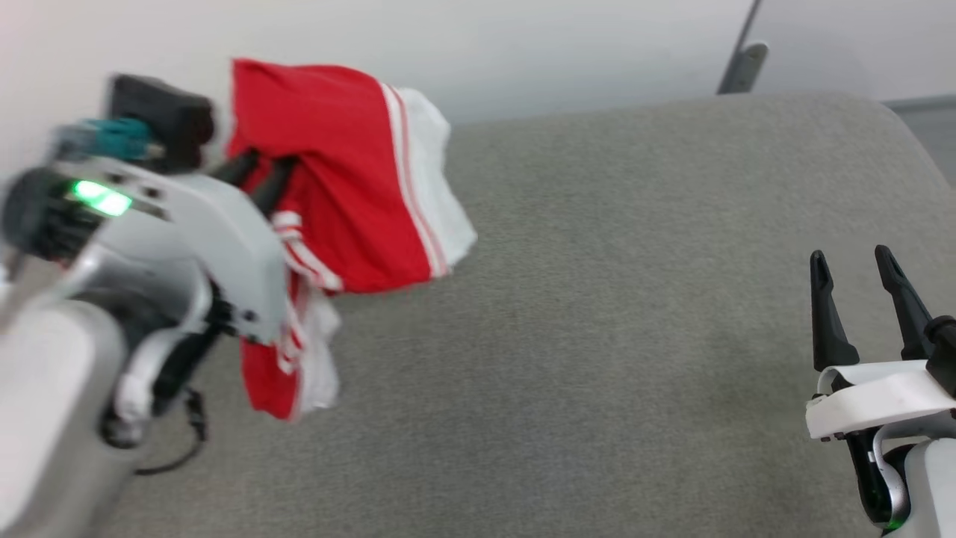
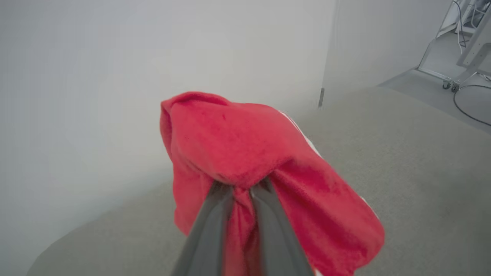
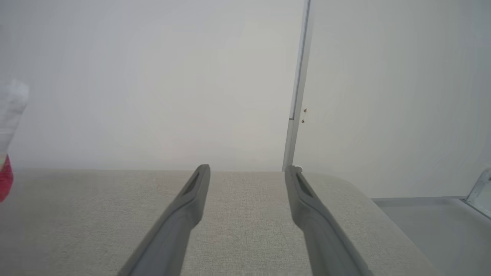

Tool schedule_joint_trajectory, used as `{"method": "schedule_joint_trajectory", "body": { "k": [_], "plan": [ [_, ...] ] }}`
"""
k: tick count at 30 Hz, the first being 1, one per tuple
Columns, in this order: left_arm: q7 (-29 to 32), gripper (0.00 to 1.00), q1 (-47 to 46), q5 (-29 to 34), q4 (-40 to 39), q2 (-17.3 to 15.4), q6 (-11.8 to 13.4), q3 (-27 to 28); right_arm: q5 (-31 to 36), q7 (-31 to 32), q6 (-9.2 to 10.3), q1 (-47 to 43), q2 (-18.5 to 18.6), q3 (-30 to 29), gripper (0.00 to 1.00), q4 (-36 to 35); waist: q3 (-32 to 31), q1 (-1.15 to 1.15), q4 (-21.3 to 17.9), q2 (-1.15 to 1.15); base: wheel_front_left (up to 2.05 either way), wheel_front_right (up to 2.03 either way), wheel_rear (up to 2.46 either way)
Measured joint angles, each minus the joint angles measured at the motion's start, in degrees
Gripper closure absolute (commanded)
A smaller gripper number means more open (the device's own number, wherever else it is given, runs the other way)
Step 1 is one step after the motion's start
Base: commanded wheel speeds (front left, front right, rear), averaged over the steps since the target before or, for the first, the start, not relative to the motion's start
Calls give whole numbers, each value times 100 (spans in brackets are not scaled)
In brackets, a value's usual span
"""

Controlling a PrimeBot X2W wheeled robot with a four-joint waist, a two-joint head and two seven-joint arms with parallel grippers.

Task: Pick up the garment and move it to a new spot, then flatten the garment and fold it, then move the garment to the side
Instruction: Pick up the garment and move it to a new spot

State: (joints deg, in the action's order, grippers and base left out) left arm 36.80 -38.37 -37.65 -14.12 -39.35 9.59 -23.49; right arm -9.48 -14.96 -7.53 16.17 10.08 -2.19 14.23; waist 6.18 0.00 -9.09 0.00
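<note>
The garment (image 1: pixel 351 202) is gripped, bunched, by the left pincer (image 1: pixel 270 158) above the left part of the grey fabric-covered worktop (image 1: pixel 597 336). The fingertips are buried in red folds, and both are smeared by blur. Its hanging end is partly hidden behind the pale wrist, so contact with the worktop cannot be judged. The right pincer (image 1: pixel 852 258) is spread wide and empty at the lower right, its arm cut off by the frame
</note>
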Motion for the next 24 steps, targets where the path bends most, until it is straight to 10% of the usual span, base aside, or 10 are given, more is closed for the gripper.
{"method": "schedule_joint_trajectory", "body": {
  "k": [24],
  "plan": [
    [-511, 100, 188, -119, 3515, 1438, -621, -1224, 2, -1, 0, 179, -460, 222, 0, 111, 665, 0, -853, 0, 0, 0, 0]
  ]
}}
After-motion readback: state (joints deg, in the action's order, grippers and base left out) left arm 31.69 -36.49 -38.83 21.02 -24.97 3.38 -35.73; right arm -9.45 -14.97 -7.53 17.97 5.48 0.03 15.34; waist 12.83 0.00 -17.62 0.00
